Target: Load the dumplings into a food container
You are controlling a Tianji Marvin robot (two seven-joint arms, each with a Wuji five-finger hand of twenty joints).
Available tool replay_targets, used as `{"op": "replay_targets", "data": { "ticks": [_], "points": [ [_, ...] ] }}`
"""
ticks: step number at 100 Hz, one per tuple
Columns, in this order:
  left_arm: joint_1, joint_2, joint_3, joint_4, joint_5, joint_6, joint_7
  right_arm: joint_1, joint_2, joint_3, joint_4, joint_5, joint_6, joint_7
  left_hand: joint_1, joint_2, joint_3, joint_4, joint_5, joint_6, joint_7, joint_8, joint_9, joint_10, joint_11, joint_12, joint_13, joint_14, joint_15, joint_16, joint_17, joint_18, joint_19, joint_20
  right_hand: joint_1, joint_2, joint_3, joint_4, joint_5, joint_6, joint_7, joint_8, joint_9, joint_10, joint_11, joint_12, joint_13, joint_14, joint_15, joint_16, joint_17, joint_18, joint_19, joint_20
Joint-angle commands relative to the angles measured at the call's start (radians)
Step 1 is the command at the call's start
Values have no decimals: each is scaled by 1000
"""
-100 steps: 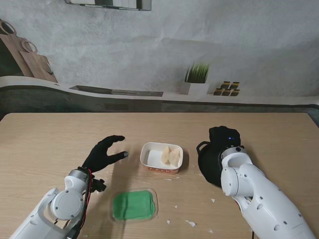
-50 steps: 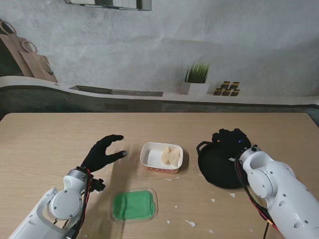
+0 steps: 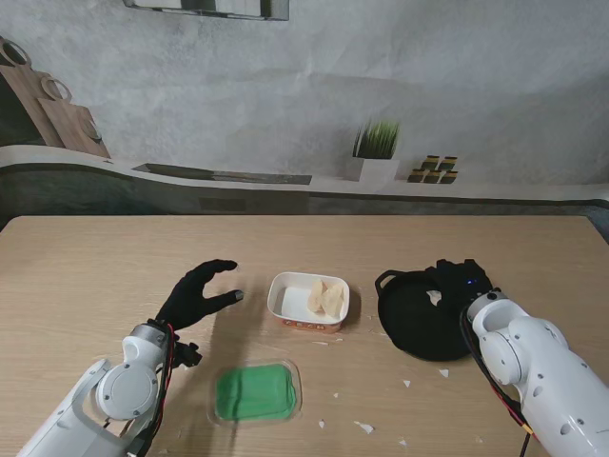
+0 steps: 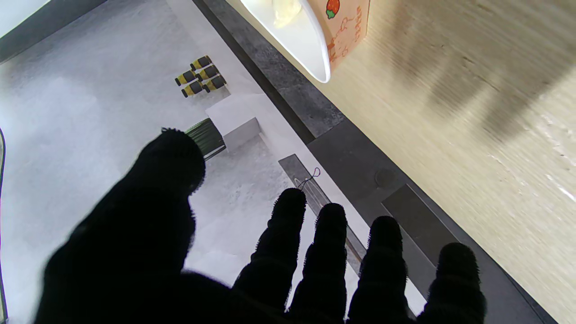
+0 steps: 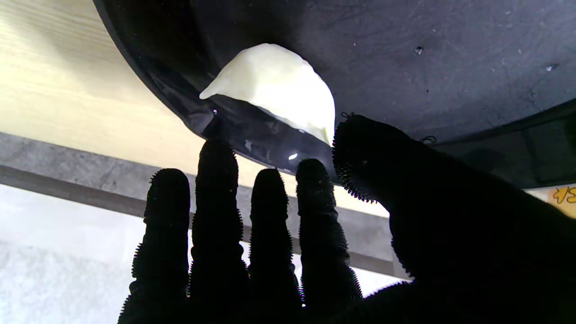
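Dumplings sat in two places when you paused: a few already in the white food container at the centre of the stand view, and one last dumpling on the black plate at centre right, lying near the plate's rim just beside your right hand. That hand held nothing, its fingers spread and its thumb almost touching the dumpling, while your left hand hung open and empty, left of the container. To do the pick well, you probably needed to close thumb and fingers gently around the soft dumpling, since a hard pinch could have torn it.
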Motion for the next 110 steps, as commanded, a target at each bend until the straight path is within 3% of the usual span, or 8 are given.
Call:
{"op": "replay_targets", "data": {
  "ticks": [1,44,67,97,104,110],
  "points": [
    [0,-2,2,-2,-2,6,-17,4,-6,-13,11,1,18,12,1,-5,-2,16,0,-13,5,4,-3,9,-3,-5,9,-1,6,15,-9,-23,-30,-7,-5,-25,20,37,4,26,8,-12,8,18,-4,0,17,-5,8,-2,5,-12,7,7],
    [-1,-2,2,-2,0,10,-19,69,-2,-103,93,18,70,26,1,-6,-1,16,0,-13,5,4,-3,7,-3,-5,10,-1,6,15,-9,-23,-30,-7,1,-32,32,38,1,22,18,-20,9,19,3,3,27,-4,2,-5,17,-12,11,0],
    [-1,-1,2,-2,1,12,-21,85,3,-134,109,14,80,61,3,-8,1,16,0,-13,5,4,-1,7,-2,-5,10,-1,6,16,-10,-23,-30,-7,13,-39,48,40,-26,-7,40,-9,-6,-6,36,17,42,-9,35,9,16,-7,24,-2],
    [-1,0,2,-2,8,14,-23,104,8,-163,132,2,74,68,3,-12,6,16,-1,-14,6,5,-2,7,-1,-4,9,-1,6,16,-11,-24,-30,-7,115,-17,122,56,-12,-40,105,47,21,-29,121,47,116,-31,163,58,65,-7,88,6],
    [-1,0,1,-2,10,15,-22,110,9,-172,141,-2,75,61,5,-14,9,16,0,-12,6,5,-3,7,-1,-4,10,0,7,16,-11,-24,-30,-7,123,-33,125,18,7,-55,132,77,49,-36,136,54,144,-26,196,55,84,-7,105,4],
    [-1,0,1,-2,10,15,-22,113,10,-178,147,-3,73,57,5,-14,10,16,0,-12,6,5,-3,6,-1,-4,9,0,7,16,-11,-25,-30,-7,118,-40,125,9,16,-62,146,97,63,-38,147,54,156,-25,225,55,90,-4,114,1]
  ]
}}
